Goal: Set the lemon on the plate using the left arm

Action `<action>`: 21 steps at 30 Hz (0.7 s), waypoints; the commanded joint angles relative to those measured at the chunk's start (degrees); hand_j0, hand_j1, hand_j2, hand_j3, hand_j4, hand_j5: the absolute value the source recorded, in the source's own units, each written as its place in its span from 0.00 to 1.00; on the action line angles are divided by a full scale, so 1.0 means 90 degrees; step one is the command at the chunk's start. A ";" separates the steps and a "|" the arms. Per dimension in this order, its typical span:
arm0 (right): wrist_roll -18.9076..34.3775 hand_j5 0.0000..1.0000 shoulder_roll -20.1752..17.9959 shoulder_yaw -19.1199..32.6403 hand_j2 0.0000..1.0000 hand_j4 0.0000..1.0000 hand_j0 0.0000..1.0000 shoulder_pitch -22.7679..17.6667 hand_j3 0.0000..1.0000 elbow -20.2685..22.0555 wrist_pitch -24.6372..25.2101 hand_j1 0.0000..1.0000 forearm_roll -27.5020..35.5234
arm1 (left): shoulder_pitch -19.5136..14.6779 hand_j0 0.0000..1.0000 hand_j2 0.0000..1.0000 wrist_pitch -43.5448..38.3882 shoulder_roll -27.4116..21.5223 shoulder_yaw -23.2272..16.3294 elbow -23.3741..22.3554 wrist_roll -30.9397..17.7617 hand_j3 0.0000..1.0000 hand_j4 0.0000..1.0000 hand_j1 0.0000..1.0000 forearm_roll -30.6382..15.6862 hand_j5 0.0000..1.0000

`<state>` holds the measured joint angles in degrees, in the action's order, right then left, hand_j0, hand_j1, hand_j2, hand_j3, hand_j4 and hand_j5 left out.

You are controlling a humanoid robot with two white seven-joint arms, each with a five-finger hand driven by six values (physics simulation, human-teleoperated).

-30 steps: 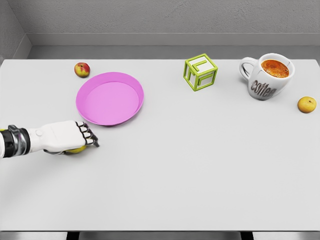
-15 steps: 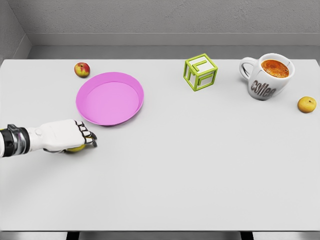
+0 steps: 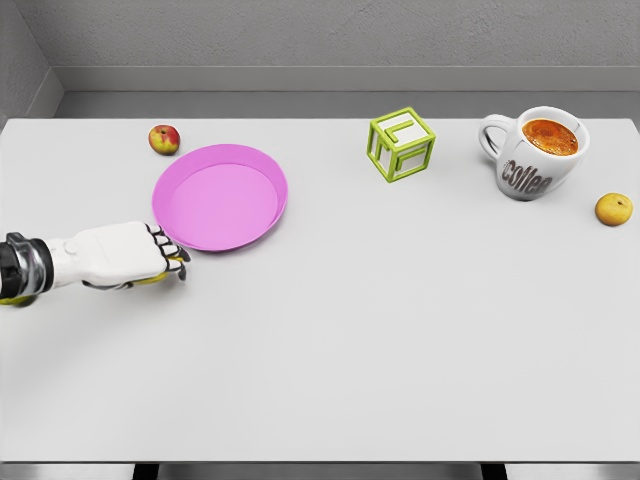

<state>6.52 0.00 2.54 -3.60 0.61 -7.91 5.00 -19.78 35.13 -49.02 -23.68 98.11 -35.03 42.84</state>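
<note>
The pink plate (image 3: 220, 196) lies on the white table at the upper left. Just below its near-left rim my left hand (image 3: 150, 262) is curled around the lemon (image 3: 160, 279). Only a yellow sliver of the lemon shows under the palm and fingers. The hand appears lifted slightly off the table, close to the plate's edge but outside it. The right arm is out of the picture.
A red-yellow apple (image 3: 164, 139) sits beyond the plate at the far left. A green wireframe cube (image 3: 400, 144) stands at mid-back, a coffee mug (image 3: 535, 153) at the back right, and an orange fruit (image 3: 613, 209) near the right edge.
My left hand, still holding the lemon, has risen and drawn up toward the plate's near rim, shifting slightly left.
</note>
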 commanded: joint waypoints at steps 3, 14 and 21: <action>0.0008 1.00 0.0000 0.0001 1.00 1.00 1.00 0.0000 1.00 0.0000 0.0000 1.00 0.0001 | -0.0176 0.70 0.70 -0.0015 -0.0003 0.0004 -0.0042 0.0003 0.70 0.70 0.70 -0.0033 0.70; 0.0008 1.00 0.0000 0.0001 1.00 1.00 1.00 0.0000 1.00 0.0000 0.0000 1.00 0.0001 | -0.2686 0.91 0.91 -0.0015 0.1599 -0.1637 -0.1028 0.0003 0.91 0.91 0.91 -0.0141 0.91; -0.0002 1.00 0.0000 0.0001 1.00 1.00 1.00 0.0000 1.00 0.0000 0.0000 1.00 0.0001 | -0.2559 1.00 1.00 -0.0015 0.1394 -0.1178 -0.1585 0.0003 1.00 1.00 1.00 -0.0697 1.00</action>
<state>6.53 0.00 2.54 -3.60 0.61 -7.91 5.00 -42.36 35.17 -36.26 -36.02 84.75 -35.03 37.97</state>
